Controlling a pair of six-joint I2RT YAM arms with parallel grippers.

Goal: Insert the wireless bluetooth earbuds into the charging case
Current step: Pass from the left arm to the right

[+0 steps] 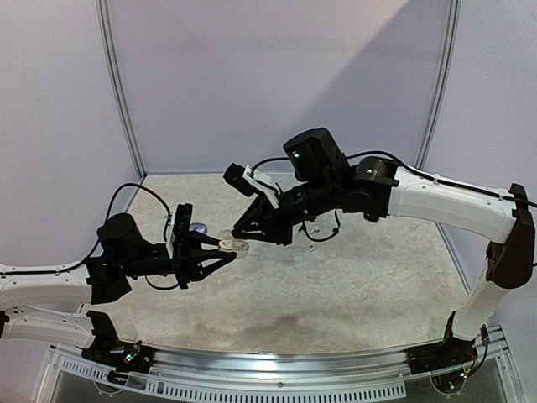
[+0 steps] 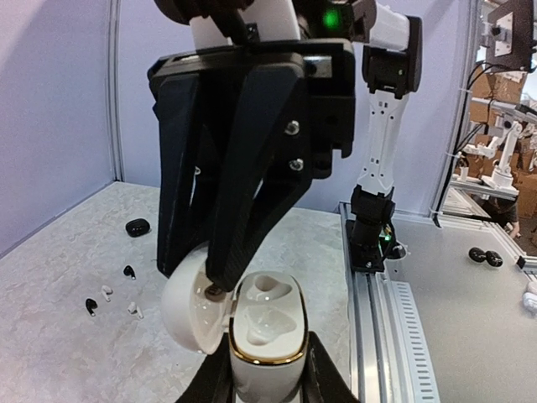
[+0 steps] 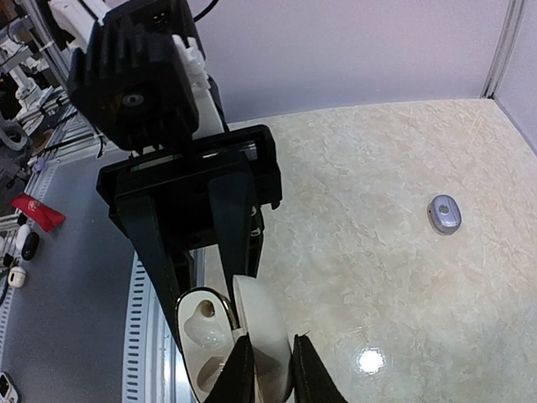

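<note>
A white charging case (image 2: 267, 336) with a gold rim is held off the table, its two wells empty. My left gripper (image 2: 267, 369) is shut on its base. The lid (image 2: 186, 306) is swung open to the left, and my right gripper (image 2: 195, 277) comes from above and pinches it. In the right wrist view the right gripper (image 3: 270, 353) is closed on the white lid (image 3: 264, 323). The top view shows both grippers meeting at the case (image 1: 236, 244). Loose earbuds lie on the table right of the middle: two black (image 2: 128, 271) (image 2: 91, 306) and two white (image 2: 106, 292) (image 2: 134, 310).
A black case (image 2: 138, 227) lies on the table beyond the earbuds. A silvery-grey case (image 3: 444, 214) lies on the marbled table, also seen in the top view (image 1: 198, 227). The metal rail (image 2: 377, 336) marks the table's near edge. Walls enclose the back and sides.
</note>
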